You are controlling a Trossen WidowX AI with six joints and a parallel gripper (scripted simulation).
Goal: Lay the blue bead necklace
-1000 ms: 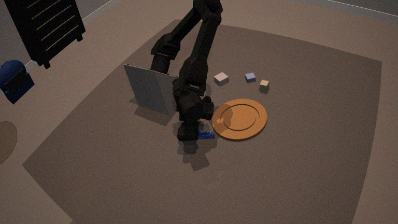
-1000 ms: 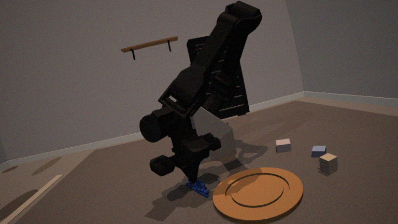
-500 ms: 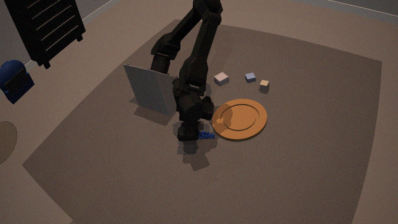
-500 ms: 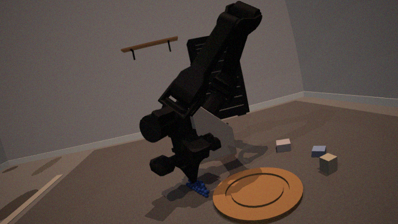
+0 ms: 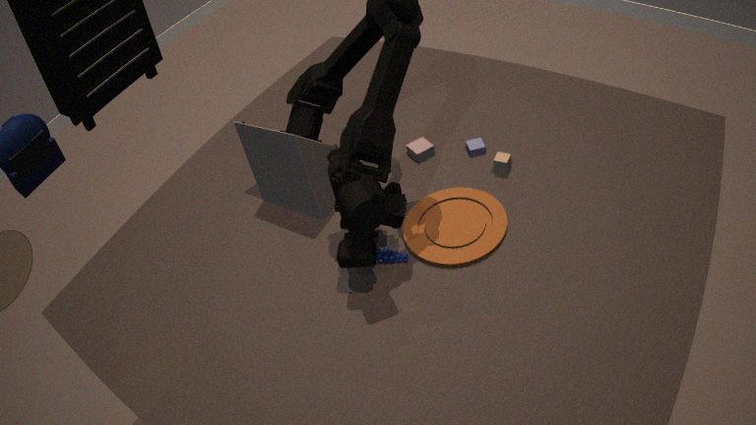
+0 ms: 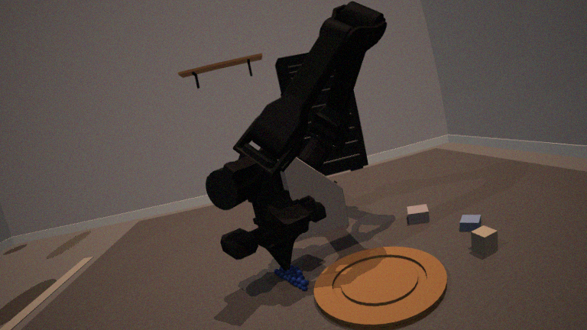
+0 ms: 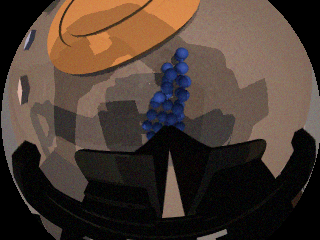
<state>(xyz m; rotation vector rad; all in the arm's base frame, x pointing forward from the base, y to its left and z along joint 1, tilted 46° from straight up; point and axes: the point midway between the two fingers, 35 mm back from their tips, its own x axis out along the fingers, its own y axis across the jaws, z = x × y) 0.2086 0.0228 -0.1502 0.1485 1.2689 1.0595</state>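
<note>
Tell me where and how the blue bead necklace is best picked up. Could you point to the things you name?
I'd grip the blue bead necklace [image 5: 392,257] [image 6: 296,278] [image 7: 170,76] around mid-bunch, coming down from above with the fingers closing across its narrow width. It lies low in a long, slim bundle, so that should gather several strands together. Its end under the hand [image 6: 287,268] [image 7: 169,129] is partly hidden.

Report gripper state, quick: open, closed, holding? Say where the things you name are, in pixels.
Gripper [image 5: 367,248] [image 6: 286,267] [image 7: 168,130]: closed, tips together at one end of the blue bead necklace [image 5: 391,257] [image 6: 296,278] [image 7: 167,88]; no bead visible between them.
</note>
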